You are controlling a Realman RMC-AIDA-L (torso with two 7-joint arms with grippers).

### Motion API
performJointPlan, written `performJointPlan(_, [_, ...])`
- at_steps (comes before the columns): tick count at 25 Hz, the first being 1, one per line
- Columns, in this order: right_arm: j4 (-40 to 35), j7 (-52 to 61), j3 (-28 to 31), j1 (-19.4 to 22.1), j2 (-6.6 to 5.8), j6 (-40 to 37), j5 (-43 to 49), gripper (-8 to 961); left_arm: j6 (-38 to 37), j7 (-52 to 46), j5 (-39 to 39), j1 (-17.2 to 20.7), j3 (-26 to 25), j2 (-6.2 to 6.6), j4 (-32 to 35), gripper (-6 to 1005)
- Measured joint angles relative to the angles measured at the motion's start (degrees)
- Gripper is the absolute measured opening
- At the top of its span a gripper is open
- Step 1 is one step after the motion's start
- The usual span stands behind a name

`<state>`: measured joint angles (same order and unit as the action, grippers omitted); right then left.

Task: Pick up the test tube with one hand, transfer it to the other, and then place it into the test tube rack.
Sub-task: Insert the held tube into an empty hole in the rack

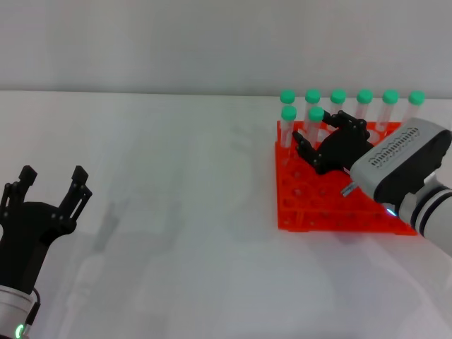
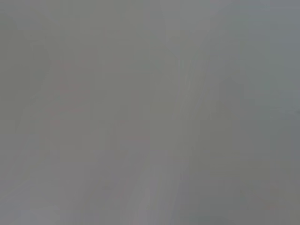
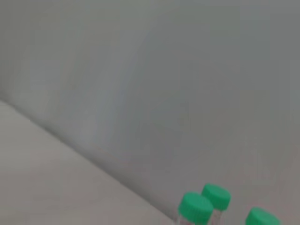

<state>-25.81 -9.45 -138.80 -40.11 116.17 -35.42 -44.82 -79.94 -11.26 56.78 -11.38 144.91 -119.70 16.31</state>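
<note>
The orange-red test tube rack [image 1: 332,212] sits on the white table at the right. A test tube [image 1: 316,113] with a green cap stands upright in the rack's second row. My right gripper [image 1: 315,132] hovers over the rack with its black fingers spread on either side of this tube, open and apart from it. Green caps [image 3: 196,207] show at the edge of the right wrist view. My left gripper [image 1: 51,185] stays at the near left, open, nothing between its fingers.
Several more green-capped tubes [image 1: 364,97] fill the rack's back row, and one [image 1: 288,113] stands beside the task tube. The white tabletop [image 1: 176,183] stretches between the two arms. The left wrist view shows only grey surface.
</note>
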Motion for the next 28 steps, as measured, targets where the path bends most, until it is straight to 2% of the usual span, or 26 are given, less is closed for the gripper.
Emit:
performJointPlan(15, [-2.6,-2.8,2.7,3.1,-0.75,-0.2,0.0,569,0.1,-0.6,0.0,0.1,0.0,0.18,-0.1,881])
performJointPlan(28, [-9.8,-2.3,4.4,9.1,-1.58,-0.6,0.0,575,0.1,-0.6,0.0,0.2,0.0,0.15,0.3,881])
